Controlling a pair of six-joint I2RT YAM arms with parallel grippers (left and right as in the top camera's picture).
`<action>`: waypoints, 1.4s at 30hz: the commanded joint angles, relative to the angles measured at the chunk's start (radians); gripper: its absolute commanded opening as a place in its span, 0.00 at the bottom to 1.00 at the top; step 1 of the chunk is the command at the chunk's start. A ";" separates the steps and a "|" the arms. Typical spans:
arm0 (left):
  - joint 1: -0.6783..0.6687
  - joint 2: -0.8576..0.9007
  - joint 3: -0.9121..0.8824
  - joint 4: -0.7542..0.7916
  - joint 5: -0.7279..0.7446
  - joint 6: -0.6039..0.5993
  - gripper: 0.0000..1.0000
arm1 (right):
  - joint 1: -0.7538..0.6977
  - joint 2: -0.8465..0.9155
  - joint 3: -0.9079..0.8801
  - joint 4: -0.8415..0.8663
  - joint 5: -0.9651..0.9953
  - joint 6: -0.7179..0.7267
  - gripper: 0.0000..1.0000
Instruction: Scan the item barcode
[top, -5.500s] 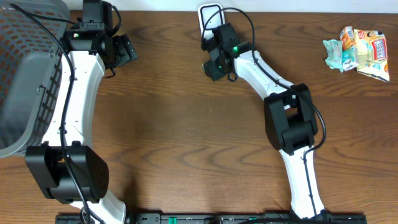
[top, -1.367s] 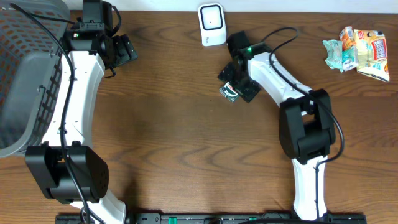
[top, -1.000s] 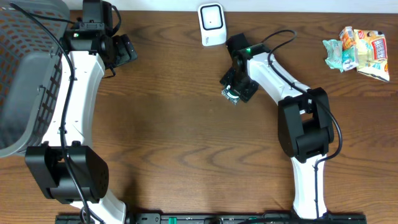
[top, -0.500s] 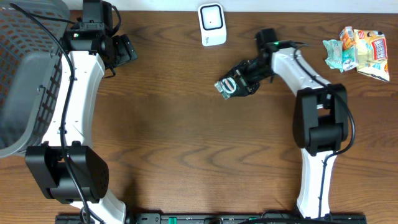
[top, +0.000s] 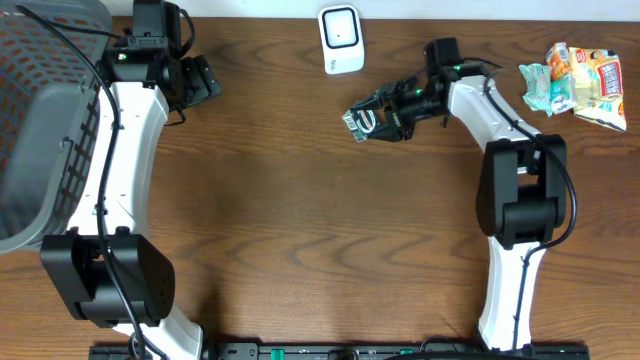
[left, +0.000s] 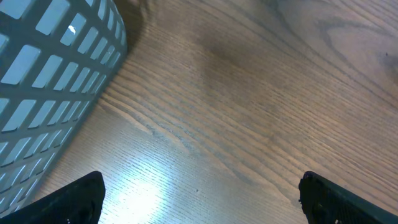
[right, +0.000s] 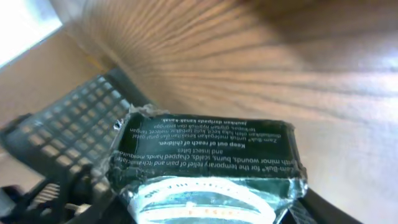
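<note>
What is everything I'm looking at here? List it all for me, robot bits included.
table: one, brown wood, under everything
basket: one, grey, slotted walls, far left
scanner: one, white, top centre of the table
green packet: one, dark green with white print, near the scanner
snack packets: small pile, count unclear, pale green, white and red, top right corner
left gripper: one, black, open, empty, beside the basket
right gripper: one, black, closed on the green packet

Brown wood-grain desk (top: 300, 230), smooth with a soft sheen. Grey plastic lattice basket (top: 40, 100), matt. Glossy dark-green printed card packet (right: 205, 155), rough torn edge. Smooth white plastic scanner (top: 341, 38). Crinkled shiny snack wrappers (top: 575, 82).
</note>
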 joint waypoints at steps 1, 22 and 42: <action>0.000 0.006 0.006 0.000 -0.012 0.006 0.98 | 0.056 0.011 0.023 0.027 0.191 -0.045 0.42; 0.000 0.006 0.006 0.000 -0.012 0.006 0.98 | 0.273 0.075 0.292 0.614 1.242 -0.638 0.45; 0.000 0.006 0.006 0.000 -0.012 0.006 0.98 | 0.193 0.087 0.312 0.675 1.317 -0.639 0.50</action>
